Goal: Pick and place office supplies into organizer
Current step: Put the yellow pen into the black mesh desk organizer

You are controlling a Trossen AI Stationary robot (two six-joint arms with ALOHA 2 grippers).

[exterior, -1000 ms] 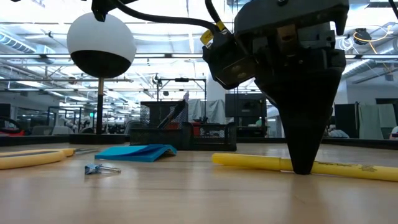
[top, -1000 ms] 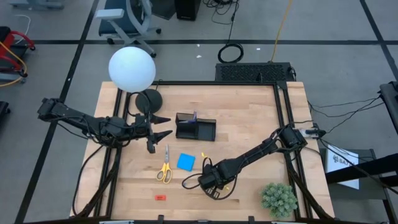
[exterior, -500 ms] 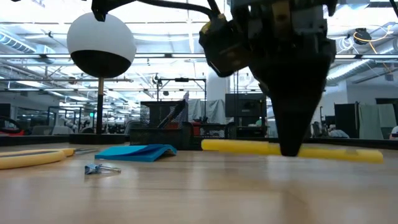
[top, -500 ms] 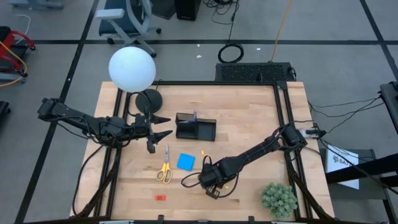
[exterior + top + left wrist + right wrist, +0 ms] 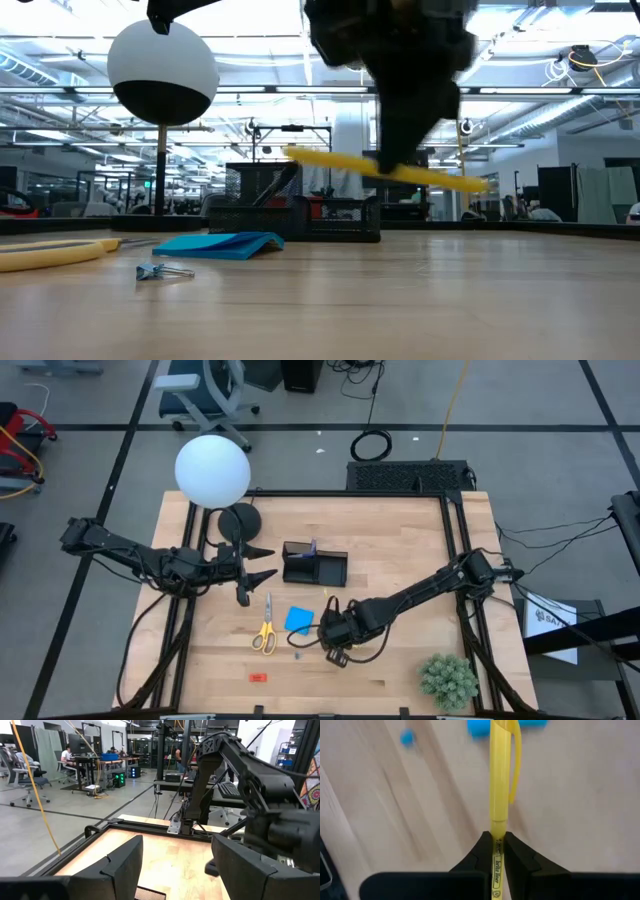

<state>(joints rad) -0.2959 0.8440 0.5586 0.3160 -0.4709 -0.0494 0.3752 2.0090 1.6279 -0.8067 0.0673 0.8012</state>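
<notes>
My right gripper point(image 5: 334, 640) hangs over the table's middle front, near the blue pad point(image 5: 298, 620), and is shut on a yellow pen point(image 5: 385, 168), which shows with its clip in the right wrist view point(image 5: 499, 780). The black organizer point(image 5: 315, 564) stands farther back with a pen upright in it. Yellow-handled scissors point(image 5: 266, 626) lie flat left of the pad, and a red piece point(image 5: 258, 677) lies near the front edge. My left gripper point(image 5: 268, 563) waits open and level, left of the organizer. My right gripper pinches the yellow pen's printed barrel point(image 5: 496, 851) between its two fingers, about midway along the pen. The fingers point(image 5: 400, 140) come from above, slanting down, and lie across it. The pen is lifted clear of the table, nearly level, one end slightly lower.
A lamp with a white globe point(image 5: 212, 470) and round black base point(image 5: 238, 520) stands at the back left. A green plant ball point(image 5: 448, 680) sits at the front right corner. A small clip point(image 5: 160, 271) lies on the wood near the pad.
My right gripper has risen and drifted a little toward the far left, toward the pad and organizer, staying shut. The yellow pen, which lay on the table under the fingers, has come up with it, now clear of the wood and swung about slightly.
</notes>
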